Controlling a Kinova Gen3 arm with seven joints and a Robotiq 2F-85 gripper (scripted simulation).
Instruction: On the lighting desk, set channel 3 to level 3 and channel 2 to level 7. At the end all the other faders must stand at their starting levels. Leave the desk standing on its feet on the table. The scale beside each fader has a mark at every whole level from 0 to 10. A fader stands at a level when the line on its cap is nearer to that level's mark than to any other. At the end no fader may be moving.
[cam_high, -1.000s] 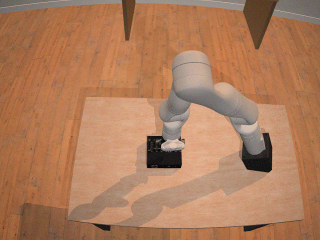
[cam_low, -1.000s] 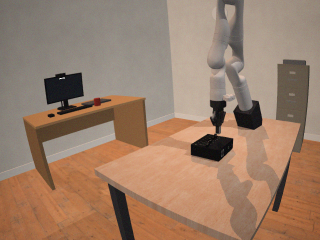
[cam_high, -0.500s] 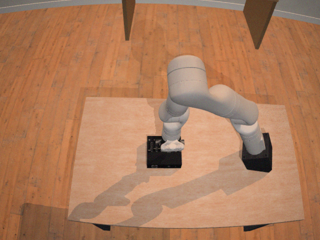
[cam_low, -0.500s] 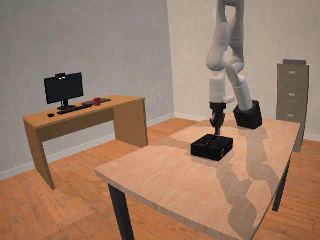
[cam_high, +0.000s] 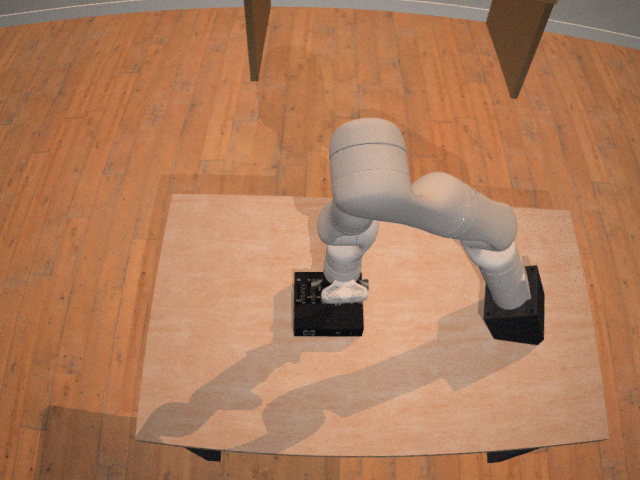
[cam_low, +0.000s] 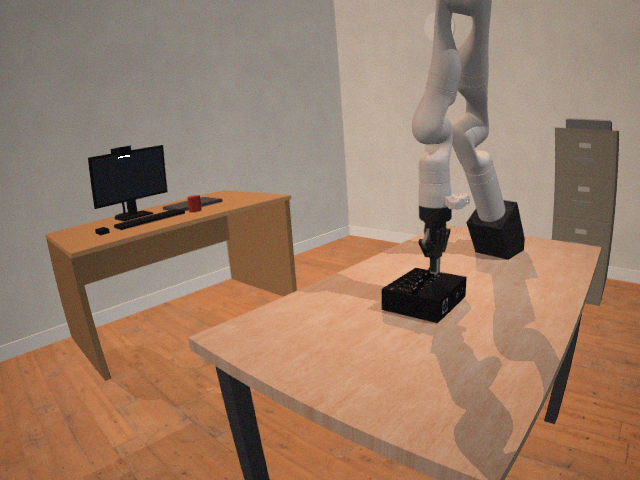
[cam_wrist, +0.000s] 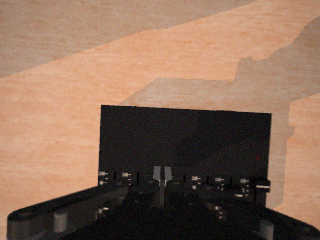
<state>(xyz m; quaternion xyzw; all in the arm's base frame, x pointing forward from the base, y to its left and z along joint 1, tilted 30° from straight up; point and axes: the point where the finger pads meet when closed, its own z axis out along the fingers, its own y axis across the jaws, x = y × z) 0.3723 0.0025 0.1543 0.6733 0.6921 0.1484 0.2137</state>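
Observation:
The black lighting desk (cam_high: 328, 317) (cam_low: 413, 302) (cam_wrist: 145, 135) stands flat on the wooden table. Its faders and scales lie in a row across the half under the arm. My gripper (cam_low: 434, 272) (cam_wrist: 161, 177) is shut with nothing between its fingertips. It points straight down, and its tips are at or just above the desk's top, among the faders. Whether they touch a cap cannot be told. In the wrist view small pale marks show on both sides of the tips. The fingers and arm hide several faders, and the cap levels and channel numbers are too small and dark to read.
The table (cam_high: 217, 310) (cam_low: 320, 351) carries the arm's black base (cam_high: 514, 322) (cam_low: 496, 240) on the far side from the desk's fader labels. A second table (cam_low: 258, 204) with a monitor (cam_low: 129, 178) and a red mug (cam_low: 193, 203) stands apart, as does a filing cabinet (cam_low: 584, 170).

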